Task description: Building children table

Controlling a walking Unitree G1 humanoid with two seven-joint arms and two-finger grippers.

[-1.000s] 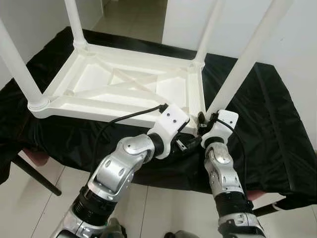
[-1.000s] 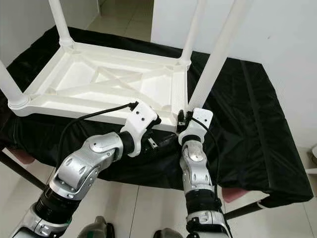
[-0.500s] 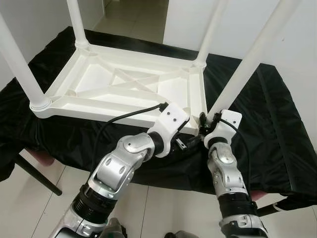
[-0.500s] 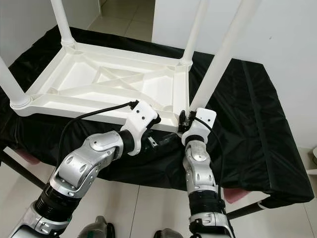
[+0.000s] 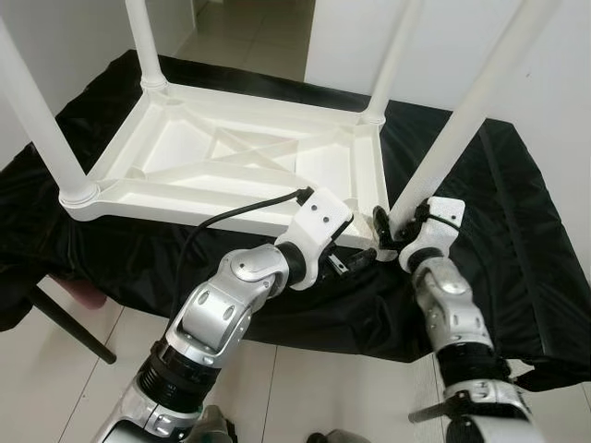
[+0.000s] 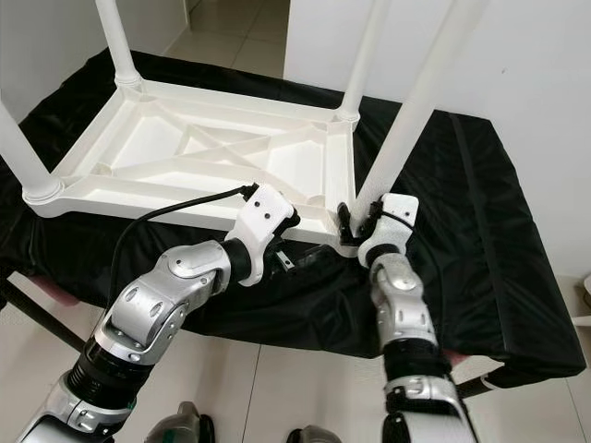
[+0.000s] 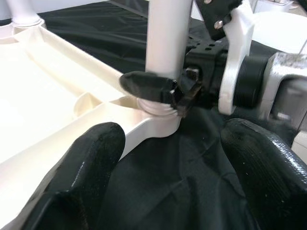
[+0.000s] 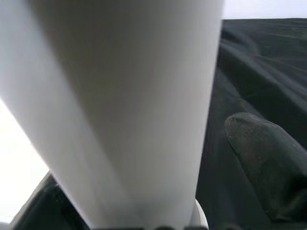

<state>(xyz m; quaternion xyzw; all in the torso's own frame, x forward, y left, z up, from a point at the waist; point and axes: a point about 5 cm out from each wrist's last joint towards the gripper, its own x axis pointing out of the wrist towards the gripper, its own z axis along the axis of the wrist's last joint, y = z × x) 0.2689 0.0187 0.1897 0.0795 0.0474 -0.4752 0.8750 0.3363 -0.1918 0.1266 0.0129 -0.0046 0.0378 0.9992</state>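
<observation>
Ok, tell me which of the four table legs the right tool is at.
The near-right leg, at the table corner closest to the robot's right arm; the right tool is open around its base. The other three stand untouched.

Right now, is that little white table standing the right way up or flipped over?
Flipped over. The table lies top-down on the black cloth, ribbed underside showing, legs pointing up.

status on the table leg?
Right hand open around near-right leg at its socket. Left hand open, beside the corner of the upturned table. All four legs standing. Nothing in the way.
</observation>
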